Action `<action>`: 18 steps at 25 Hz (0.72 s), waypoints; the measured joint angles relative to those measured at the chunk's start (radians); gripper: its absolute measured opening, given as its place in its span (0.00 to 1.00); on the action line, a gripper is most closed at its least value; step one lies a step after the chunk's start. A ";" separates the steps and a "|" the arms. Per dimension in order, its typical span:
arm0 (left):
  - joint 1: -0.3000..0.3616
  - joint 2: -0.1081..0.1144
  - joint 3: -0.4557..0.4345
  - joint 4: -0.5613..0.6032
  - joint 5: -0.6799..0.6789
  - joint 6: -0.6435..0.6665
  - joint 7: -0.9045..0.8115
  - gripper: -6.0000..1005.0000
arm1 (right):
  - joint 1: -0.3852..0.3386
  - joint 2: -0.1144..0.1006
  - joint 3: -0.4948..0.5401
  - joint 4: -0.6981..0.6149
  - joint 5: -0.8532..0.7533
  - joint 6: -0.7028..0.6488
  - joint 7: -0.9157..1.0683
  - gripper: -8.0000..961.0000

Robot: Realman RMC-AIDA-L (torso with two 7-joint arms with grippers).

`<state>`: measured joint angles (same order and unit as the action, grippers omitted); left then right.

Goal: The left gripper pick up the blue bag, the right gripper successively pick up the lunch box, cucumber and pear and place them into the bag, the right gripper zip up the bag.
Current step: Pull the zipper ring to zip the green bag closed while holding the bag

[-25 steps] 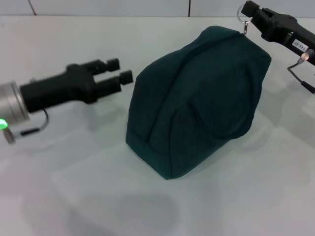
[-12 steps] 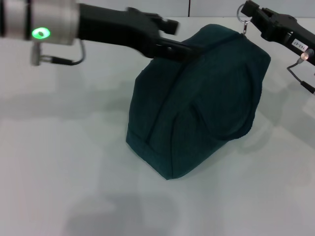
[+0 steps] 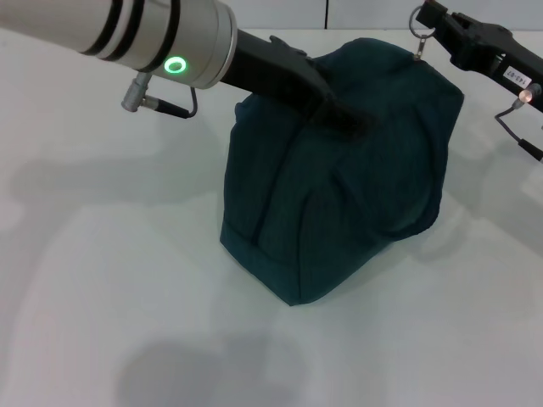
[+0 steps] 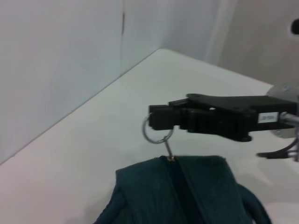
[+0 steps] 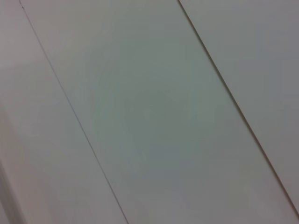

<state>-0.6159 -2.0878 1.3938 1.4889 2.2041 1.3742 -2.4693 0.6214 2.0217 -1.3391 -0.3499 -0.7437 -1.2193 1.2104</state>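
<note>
The blue bag (image 3: 339, 203) stands closed on the white table, its zipper line running over the top; it also shows in the left wrist view (image 4: 187, 191). My right gripper (image 3: 427, 19) is at the bag's far right top corner, shut on the zipper's ring pull (image 3: 417, 24). The left wrist view shows that gripper (image 4: 156, 116) with the ring (image 4: 156, 134) hanging from its tip. My left gripper (image 3: 344, 117) reaches in from the far left and hovers over the bag's top. The lunch box, cucumber and pear are out of view.
The white table (image 3: 102, 280) spreads around the bag. My left arm's silver cylinder (image 3: 127, 34) with its green light ring crosses above the far left of the table. A cable (image 3: 519, 127) hangs under the right arm. The right wrist view shows only white wall panels.
My left arm has swung from the table left of the bag up and across, bringing its gripper over the bag's top. The right gripper and the ring pull have not moved.
</note>
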 joint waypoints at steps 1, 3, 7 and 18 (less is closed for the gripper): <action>-0.001 0.000 0.001 0.000 0.008 -0.001 -0.010 0.88 | 0.000 0.000 0.000 0.000 0.000 0.000 0.000 0.04; -0.004 0.000 0.000 -0.004 0.018 -0.001 -0.022 0.88 | 0.000 0.000 0.000 0.000 0.000 0.000 0.000 0.04; 0.026 0.000 0.000 0.009 0.011 -0.025 0.027 0.87 | 0.000 0.000 0.000 0.000 0.000 0.000 0.000 0.04; 0.074 0.001 0.015 0.043 -0.032 -0.067 0.102 0.50 | 0.000 0.000 0.000 0.002 0.000 0.003 -0.001 0.04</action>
<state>-0.5424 -2.0865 1.4091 1.5316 2.1724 1.3069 -2.3675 0.6218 2.0217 -1.3391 -0.3481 -0.7439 -1.2160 1.2095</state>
